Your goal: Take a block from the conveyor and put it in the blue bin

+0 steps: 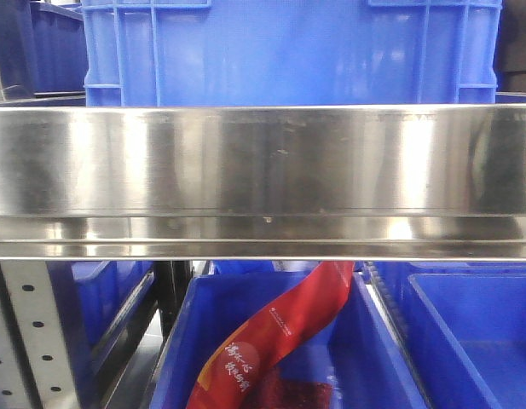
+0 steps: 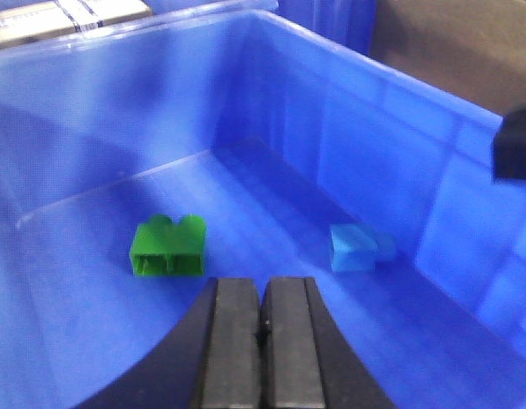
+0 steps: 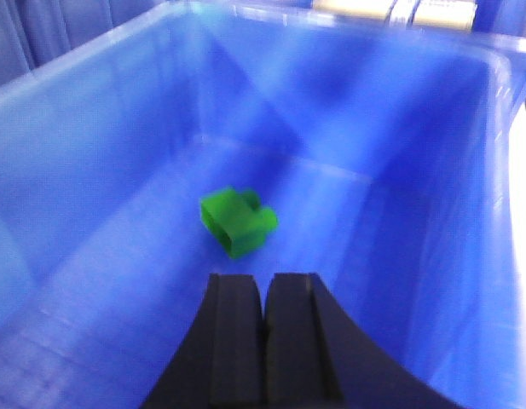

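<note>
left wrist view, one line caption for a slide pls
Closed black left gripper above a blue plastic bin holding a green block and a light blue block.

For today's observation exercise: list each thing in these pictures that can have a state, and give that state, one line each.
left gripper: shut, empty, above the bin
right gripper: shut, empty, above a bin
green block: lying on the bin floor
light blue block: lying near the bin wall
blue bin: open-topped, holding two blocks
red packet: leaning in a lower bin
</note>
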